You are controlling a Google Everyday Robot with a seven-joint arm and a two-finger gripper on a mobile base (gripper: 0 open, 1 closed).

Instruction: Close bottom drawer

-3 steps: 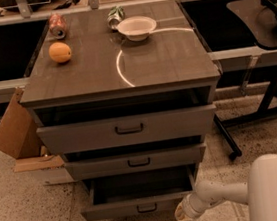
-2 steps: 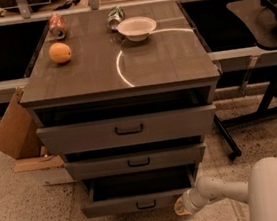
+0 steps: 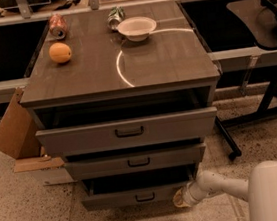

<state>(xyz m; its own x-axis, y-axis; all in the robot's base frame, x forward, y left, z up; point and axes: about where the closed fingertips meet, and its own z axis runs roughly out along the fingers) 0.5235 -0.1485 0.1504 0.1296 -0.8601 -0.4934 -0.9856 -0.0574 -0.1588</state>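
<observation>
The bottom drawer [image 3: 139, 196] is the lowest of three in a grey-brown cabinet. Its narrow front with a small dark bar handle [image 3: 145, 197] stands a little way out, with a dark gap above it. My gripper [image 3: 180, 198] is at the end of the white arm coming in from the lower right. It sits against the right end of the drawer's front, low by the floor. The top drawer [image 3: 127, 131] and the middle drawer [image 3: 134, 161] are also partly out.
On the cabinet top lie an orange [image 3: 60, 52], a white bowl [image 3: 137, 28], a red can [image 3: 57, 24] and a green can [image 3: 115, 16]. A cardboard box [image 3: 15, 132] leans at the cabinet's left. A black stand's legs [image 3: 259, 112] are to the right.
The bottom drawer has slid inward and sticks out less than before. My gripper has followed it toward the cabinet.
</observation>
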